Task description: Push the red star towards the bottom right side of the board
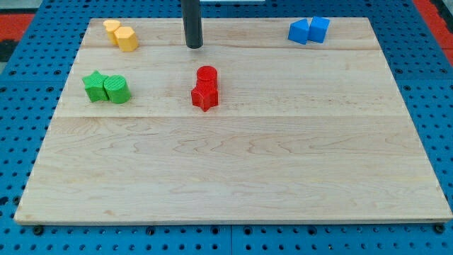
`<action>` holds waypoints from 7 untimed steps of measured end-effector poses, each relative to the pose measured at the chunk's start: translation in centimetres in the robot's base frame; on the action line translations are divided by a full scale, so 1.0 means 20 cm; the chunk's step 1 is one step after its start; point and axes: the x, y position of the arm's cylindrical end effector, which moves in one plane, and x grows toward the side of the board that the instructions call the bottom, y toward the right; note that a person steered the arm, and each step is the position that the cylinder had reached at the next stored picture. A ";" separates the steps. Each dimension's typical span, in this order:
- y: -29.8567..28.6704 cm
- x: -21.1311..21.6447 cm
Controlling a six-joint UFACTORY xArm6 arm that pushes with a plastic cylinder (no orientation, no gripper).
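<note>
The red star (204, 97) lies a little left of the board's middle, in the upper half. A red cylinder (207, 74) stands touching it on the side toward the view's top. My tip (194, 45) is the lower end of the dark rod. It sits toward the view's top from the red pair, slightly to their left, with a gap between it and the red cylinder.
A green star (94, 85) and green cylinder (117, 89) sit together at the left. Two yellow blocks (121, 35) are at the top left. Two blue blocks (309, 30) are at the top right. The wooden board (283, 170) lies on a blue pegboard.
</note>
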 end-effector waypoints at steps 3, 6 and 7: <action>0.04 0.10; 0.09 0.68; 0.06 0.89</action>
